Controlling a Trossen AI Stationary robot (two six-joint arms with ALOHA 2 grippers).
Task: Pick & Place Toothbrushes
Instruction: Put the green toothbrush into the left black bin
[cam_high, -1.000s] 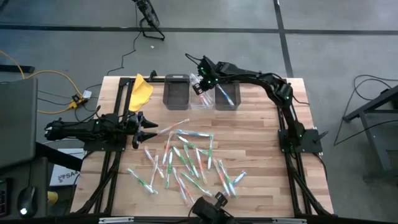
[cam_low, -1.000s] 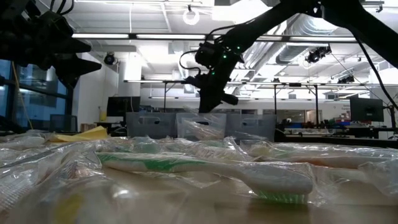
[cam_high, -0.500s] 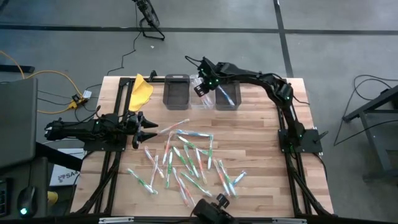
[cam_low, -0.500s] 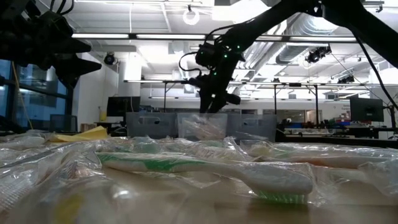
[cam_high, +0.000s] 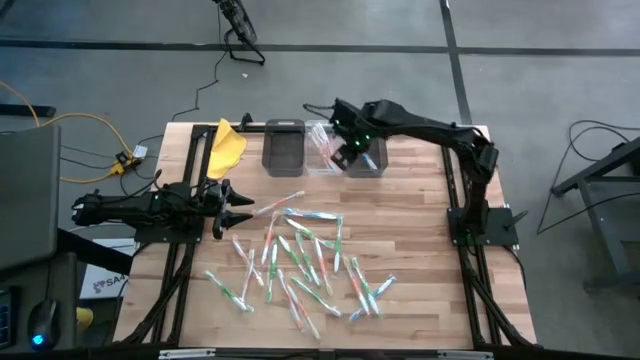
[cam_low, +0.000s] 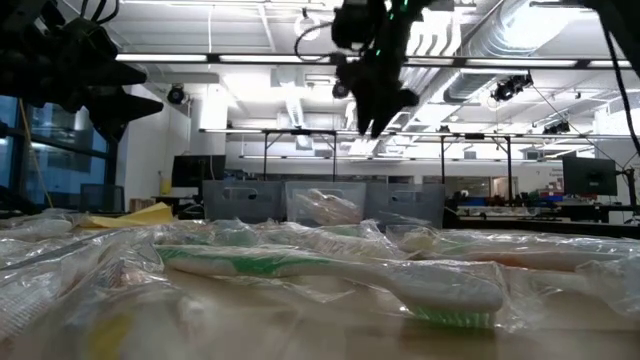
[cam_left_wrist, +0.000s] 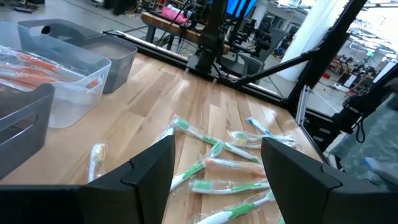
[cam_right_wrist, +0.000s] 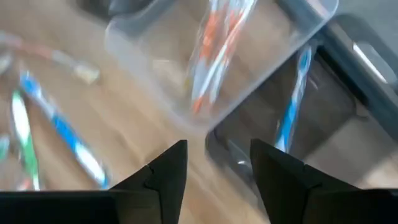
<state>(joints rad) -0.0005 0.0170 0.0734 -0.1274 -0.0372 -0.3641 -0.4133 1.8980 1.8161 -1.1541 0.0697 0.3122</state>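
Observation:
Several wrapped toothbrushes (cam_high: 300, 262), white with green, red or blue, lie scattered on the wooden table's near half. Several orange toothbrushes (cam_right_wrist: 214, 50) in their wrappers lie in the clear middle bin (cam_high: 322, 150), and a blue one (cam_right_wrist: 292, 106) lies in the dark bin (cam_high: 366, 157) to its right. My right gripper (cam_high: 347, 152) hangs open and empty above these two bins, well clear of them in the low view (cam_low: 385, 112). My left gripper (cam_high: 238, 210) waits open at the table's left side, pointing at the pile (cam_left_wrist: 217, 155).
A third, dark bin (cam_high: 283, 148) stands left of the clear one at the table's far edge. A yellow cloth (cam_high: 228, 146) lies at the far left corner. Bare wood lies to the right of the pile, up to the right arm's base (cam_high: 480, 225).
My right gripper has let go of the wrapped toothbrush, which now lies in the clear bin. The gripper has risen and shifted a little toward the table's right edge, over the gap between the clear bin and the right dark bin.

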